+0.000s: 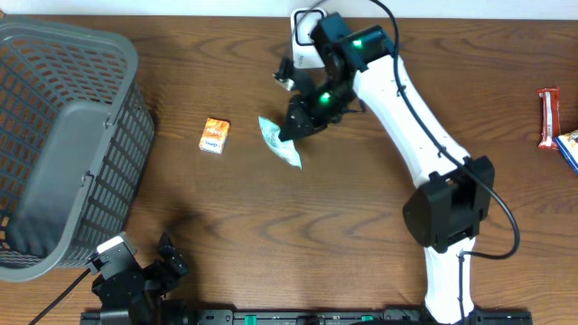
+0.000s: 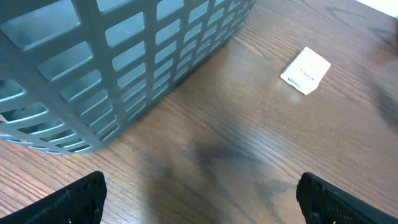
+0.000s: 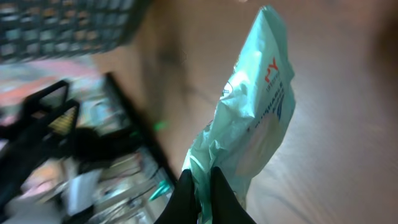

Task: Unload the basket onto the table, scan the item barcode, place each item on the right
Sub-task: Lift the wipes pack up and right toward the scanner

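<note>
Gripping the pouch (image 1: 282, 144), the right gripper (image 1: 289, 132) sits upper centre of the overhead view, just right of a small box (image 1: 214, 135). The left gripper (image 1: 168, 260) sits at the lower left, below the basket (image 1: 54, 181).

The left wrist view shows its jaws spread wide with nothing between them, the basket at upper left and the box at upper right.

In the right wrist view, the jaws are shut on the pouch's crumpled edge at bottom centre, and the pouch reaches toward the upper right. It looks light, soft and floppy, and its film is probably slick. An edge hold seems best, as it leaves the printed face clear.
</note>
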Robot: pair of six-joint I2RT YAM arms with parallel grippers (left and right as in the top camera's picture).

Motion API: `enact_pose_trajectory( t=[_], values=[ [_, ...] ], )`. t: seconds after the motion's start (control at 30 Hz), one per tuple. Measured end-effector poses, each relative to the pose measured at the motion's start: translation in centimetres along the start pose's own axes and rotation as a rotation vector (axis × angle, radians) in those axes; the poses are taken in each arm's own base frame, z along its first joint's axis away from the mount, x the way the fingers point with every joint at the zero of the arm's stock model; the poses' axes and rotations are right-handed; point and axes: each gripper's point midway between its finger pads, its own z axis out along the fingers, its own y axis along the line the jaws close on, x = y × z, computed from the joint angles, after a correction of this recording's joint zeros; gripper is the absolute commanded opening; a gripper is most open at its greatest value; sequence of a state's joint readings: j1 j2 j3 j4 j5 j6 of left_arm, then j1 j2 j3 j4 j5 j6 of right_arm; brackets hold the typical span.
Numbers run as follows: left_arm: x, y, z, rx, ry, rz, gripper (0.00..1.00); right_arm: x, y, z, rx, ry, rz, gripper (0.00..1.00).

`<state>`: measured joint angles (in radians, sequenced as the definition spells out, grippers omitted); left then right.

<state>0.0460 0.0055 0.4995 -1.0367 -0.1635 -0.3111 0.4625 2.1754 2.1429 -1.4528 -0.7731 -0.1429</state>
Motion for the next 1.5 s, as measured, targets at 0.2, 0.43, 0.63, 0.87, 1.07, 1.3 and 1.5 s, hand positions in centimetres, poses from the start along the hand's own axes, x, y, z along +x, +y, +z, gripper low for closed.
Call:
enact_pose_trajectory(
  t=[0.2, 0.43, 0.63, 0.87, 1.07, 1.3, 1.5],
  values=[
    [0.0, 0.0, 0.0, 0.0, 0.0, 0.0, 0.98, 2.9, -0.1, 1.8, -0.34, 0.014, -0.03, 0.01],
    [0.0, 0.0, 0.0, 0.0, 0.0, 0.0, 0.98, 6.1, -0.5, 3.9, -0.566, -0.028, -0.01, 0.01],
    [0.0, 0.0, 0.0, 0.0, 0.0, 0.0, 0.98, 5.6, 0.4, 3.3, -0.679, -0.108, 0.014, 0.01],
    [0.0, 0.0, 0.0, 0.0, 0.0, 0.0, 0.98, 5.0, 0.5, 2.5, -0.707, -0.176, -0.044, 0.01],
    [0.0, 0.0, 0.0, 0.0, 0.0, 0.0, 0.98, 4.8, 0.1, 2.0, -0.707, -0.201, -0.048, 0.01],
    [0.0, 0.0, 0.0, 0.0, 0.0, 0.0, 0.98, 5.0, -0.9, 0.8, -0.697, -0.211, 0.011, 0.01],
    [0.0, 0.0, 0.0, 0.0, 0.0, 0.0, 0.98, 6.0, -2.7, -1.9, -0.667, -0.234, 0.088, 0.01]
  ],
)
